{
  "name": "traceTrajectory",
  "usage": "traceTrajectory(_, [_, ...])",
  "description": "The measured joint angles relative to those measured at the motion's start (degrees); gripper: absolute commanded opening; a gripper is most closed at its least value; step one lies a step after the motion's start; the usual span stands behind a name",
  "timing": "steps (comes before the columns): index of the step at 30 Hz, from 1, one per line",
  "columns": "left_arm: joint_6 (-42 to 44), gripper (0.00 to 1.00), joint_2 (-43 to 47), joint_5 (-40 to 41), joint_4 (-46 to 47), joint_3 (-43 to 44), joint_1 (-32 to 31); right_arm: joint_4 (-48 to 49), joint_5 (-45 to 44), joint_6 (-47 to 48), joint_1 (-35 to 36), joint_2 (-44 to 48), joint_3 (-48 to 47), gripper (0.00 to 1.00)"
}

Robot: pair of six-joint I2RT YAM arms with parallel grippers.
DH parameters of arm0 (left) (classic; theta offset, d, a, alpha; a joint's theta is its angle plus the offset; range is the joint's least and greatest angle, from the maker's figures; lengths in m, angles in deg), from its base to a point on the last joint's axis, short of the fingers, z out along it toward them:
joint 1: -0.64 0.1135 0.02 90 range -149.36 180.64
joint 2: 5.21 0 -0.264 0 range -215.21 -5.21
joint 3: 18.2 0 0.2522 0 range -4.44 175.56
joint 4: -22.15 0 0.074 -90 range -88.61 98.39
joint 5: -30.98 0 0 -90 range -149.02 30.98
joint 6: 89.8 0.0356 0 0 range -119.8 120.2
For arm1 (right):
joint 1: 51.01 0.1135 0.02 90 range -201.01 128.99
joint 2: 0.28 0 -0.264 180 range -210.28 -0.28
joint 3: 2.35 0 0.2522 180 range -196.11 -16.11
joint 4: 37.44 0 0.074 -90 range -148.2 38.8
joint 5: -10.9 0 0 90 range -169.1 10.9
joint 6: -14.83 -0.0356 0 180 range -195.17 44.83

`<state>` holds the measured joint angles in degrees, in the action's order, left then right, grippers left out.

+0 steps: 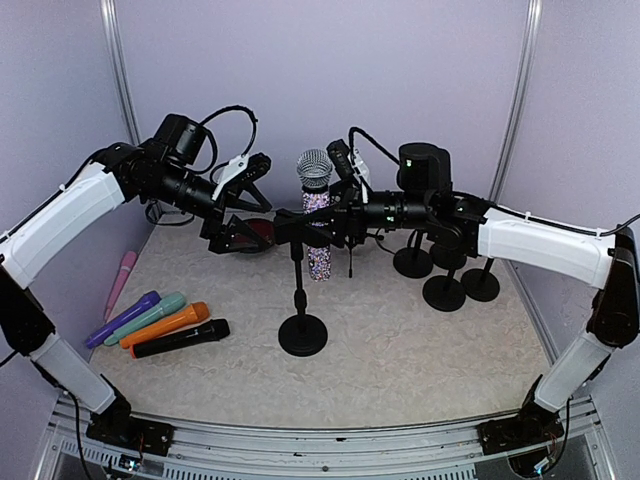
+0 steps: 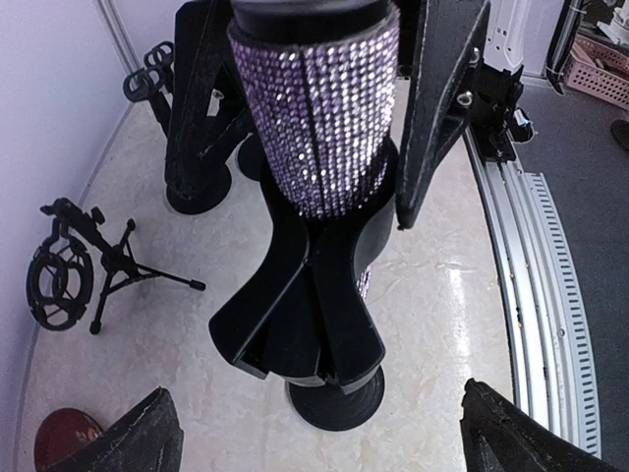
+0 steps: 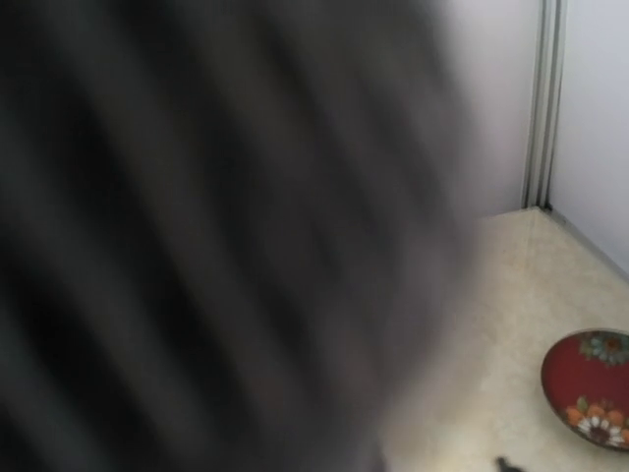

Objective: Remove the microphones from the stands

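- Microphone (image 1: pixel 318 235), with a silver mesh head and a body covered in lilac rhinestones, stands upright in the black clip (image 2: pixel 300 315) of the stand (image 1: pixel 303 333) at the centre of the top view.
- In the left wrist view, its sparkling body (image 2: pixel 319 118) fills the upper middle of the frame and is seated in the clip.
- Left gripper (image 1: pixel 256 200) hangs just left of the microphone with its jaws spread wide and nothing between them. Its fingertips (image 2: pixel 133 438) show far apart in the lower corners of its own view.
- Right gripper (image 1: pixel 332 212) reaches in from the right at clip height, with its fingers (image 2: pixel 442 108) flanking the rhinestone body.
- Whether those fingers press on the body cannot be told, and the right wrist view is mostly dark blur.
- A red bowl (image 3: pixel 590 388) sits on the table behind the left gripper.
- Five loose microphones (image 1: pixel 160 325) in pink, purple, teal, orange and black lie at lower left.
- Spare stands (image 1: pixel 445 290) cluster at right.
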<state>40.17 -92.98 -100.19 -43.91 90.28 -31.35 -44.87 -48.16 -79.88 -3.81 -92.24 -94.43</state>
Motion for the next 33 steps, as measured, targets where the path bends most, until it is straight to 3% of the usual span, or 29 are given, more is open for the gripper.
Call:
traceTrajectory(12, [2.75, 0.85, -3.17, -1.73, 0.46, 3.37, -1.88, 0.85, 0.83, -4.96, 0.00, 0.52, -0.96, 0.42])
traceTrajectory(21, [2.82, 0.70, -5.01, -0.22, 2.29, 4.04, -2.84, 0.83, 0.55, -3.23, 0.00, 0.52, -1.03, 0.34])
traceTrajectory(26, [3.02, 0.52, -5.68, 0.15, 3.06, 4.26, -2.99, 0.81, 0.94, -2.89, 0.00, 0.52, -1.03, 0.31])
traceTrajectory(31, [2.86, 0.18, -6.12, 0.85, 1.86, 5.55, -3.10, 0.37, 1.29, -3.26, 0.00, 0.52, -1.36, 0.30])
traceTrajectory(33, [3.21, 0.10, -6.47, 1.27, 0.81, 6.69, -3.13, 0.04, 1.51, -3.58, 0.00, 0.68, -1.55, 0.30])
